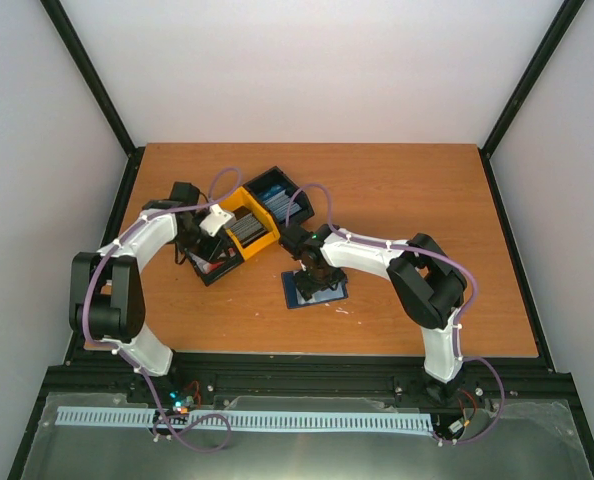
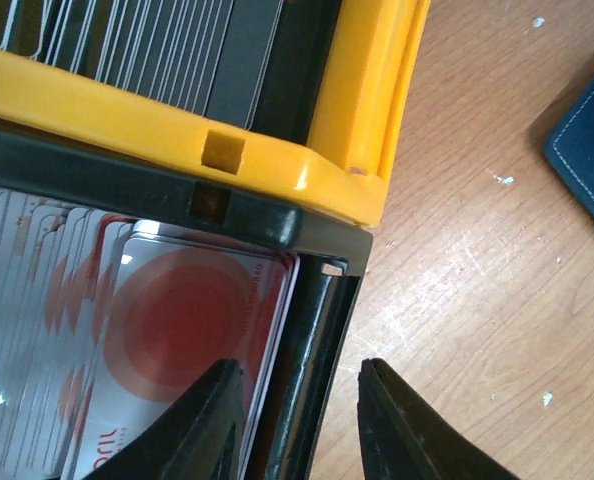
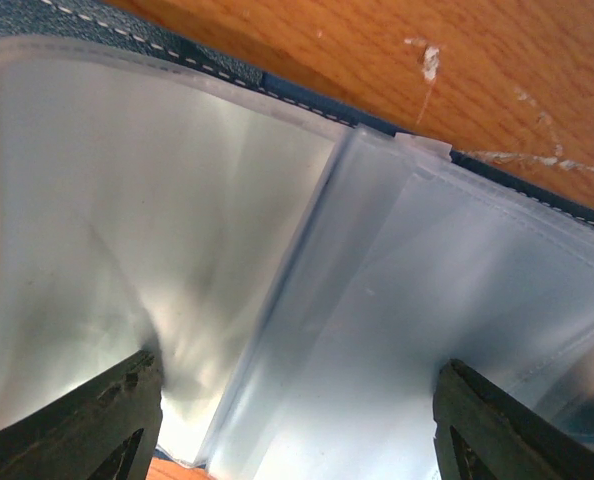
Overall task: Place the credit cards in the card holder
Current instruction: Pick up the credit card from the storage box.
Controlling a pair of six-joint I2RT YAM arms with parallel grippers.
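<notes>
The credit cards, white with red circles, stand in a row inside a black bin. My left gripper is open and straddles that bin's right wall: one finger is inside over the front card, the other is outside over the table. In the top view it is at the black bin. The navy card holder lies open on the table. My right gripper is wide open and empty just above its clear inner sleeves. A corner of the holder shows in the left wrist view.
A yellow bin of dark cards adjoins the black bin, its rim filling the top of the left wrist view. Another black bin with blue contents stands behind it. The wooden table is bordered by white walls.
</notes>
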